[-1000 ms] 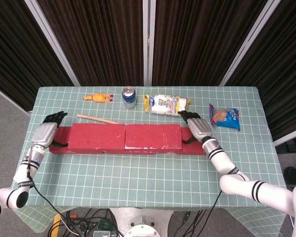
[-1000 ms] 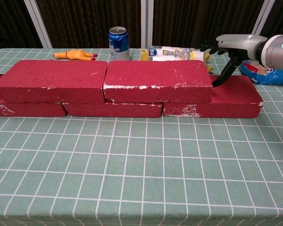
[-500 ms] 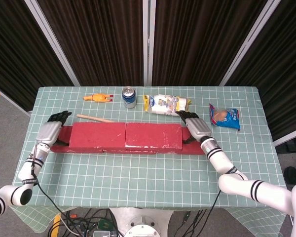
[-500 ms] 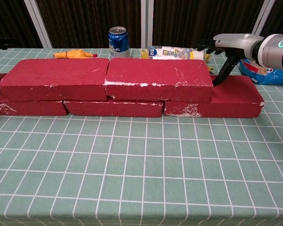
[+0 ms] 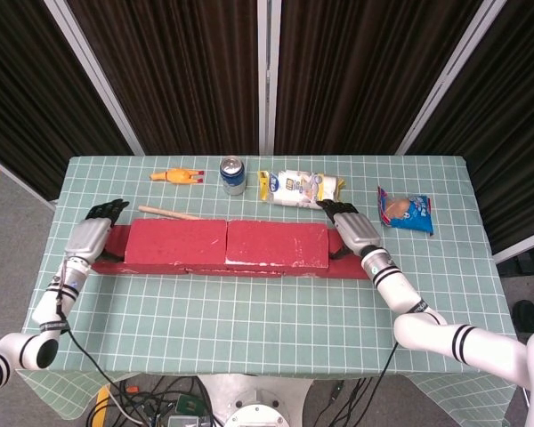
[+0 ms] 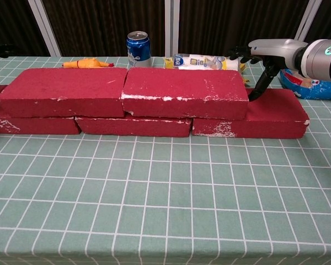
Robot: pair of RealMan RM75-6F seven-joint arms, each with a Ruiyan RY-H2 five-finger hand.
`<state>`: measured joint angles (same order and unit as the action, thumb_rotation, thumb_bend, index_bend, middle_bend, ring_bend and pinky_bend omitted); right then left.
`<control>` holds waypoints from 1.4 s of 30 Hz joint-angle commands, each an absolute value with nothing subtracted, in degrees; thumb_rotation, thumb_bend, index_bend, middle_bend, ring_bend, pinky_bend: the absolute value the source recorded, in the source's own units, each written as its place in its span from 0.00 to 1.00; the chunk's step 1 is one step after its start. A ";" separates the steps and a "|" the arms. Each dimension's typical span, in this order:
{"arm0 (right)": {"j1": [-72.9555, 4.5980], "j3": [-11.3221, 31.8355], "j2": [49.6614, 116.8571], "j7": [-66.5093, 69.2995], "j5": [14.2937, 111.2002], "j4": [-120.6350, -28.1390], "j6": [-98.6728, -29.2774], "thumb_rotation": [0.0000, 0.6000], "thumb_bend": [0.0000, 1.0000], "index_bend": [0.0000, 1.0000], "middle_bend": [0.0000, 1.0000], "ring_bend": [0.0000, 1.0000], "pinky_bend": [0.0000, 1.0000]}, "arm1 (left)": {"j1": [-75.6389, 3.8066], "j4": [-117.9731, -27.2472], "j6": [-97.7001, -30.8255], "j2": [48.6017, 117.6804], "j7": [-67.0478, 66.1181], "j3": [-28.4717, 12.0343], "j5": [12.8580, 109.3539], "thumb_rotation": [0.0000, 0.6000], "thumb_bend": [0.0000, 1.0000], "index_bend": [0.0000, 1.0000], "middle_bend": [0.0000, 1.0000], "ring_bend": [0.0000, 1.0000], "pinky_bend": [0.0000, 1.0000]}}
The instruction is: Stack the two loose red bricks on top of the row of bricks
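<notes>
Nudged farther away since a second ago, two upper bricks (image 6: pixel 124 91) top three lower bricks (image 6: pixel 133 126); left hand (image 5: pixel 91 235) and right hand (image 5: pixel 354 229), fingers apart, flank them mid-frame.

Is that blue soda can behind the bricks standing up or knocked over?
Standing up. The soda can sits on its base on the table, its silver top facing upward, behind the stacked red bricks.

We see bottom row of bricks (image 6: pixel 248 118): red, laid flat end to end across table, pale chips along edges. Left upper red brick (image 6: pixel 60 91) lies flat on row; right upper red brick (image 6: pixel 185 93) flat beside it, ends touching, both bridging joints below. Row's right end sticks out uncovered; left end barely shows.
</notes>
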<state>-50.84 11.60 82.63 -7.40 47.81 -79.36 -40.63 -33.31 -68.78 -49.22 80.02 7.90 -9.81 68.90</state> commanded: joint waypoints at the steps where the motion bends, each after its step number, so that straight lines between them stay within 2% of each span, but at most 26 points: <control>1: -50.86 11.58 82.61 -7.51 47.81 -79.45 -40.68 1.00 0.11 0.00 0.00 0.00 0.00 | -33.32 -68.83 -49.26 79.99 7.95 -9.80 68.89 1.00 0.00 0.01 0.00 0.00 0.00; 42: -49.90 10.98 81.11 -8.87 47.74 -81.10 -42.29 1.00 0.11 0.00 0.00 0.00 0.00 | -32.79 -69.01 -50.21 79.43 7.61 -9.45 68.30 1.00 0.00 0.01 0.00 0.00 0.00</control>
<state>-49.92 10.96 81.10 -8.88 47.72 -81.09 -42.27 -32.81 -69.00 -50.20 79.45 7.62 -9.45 68.31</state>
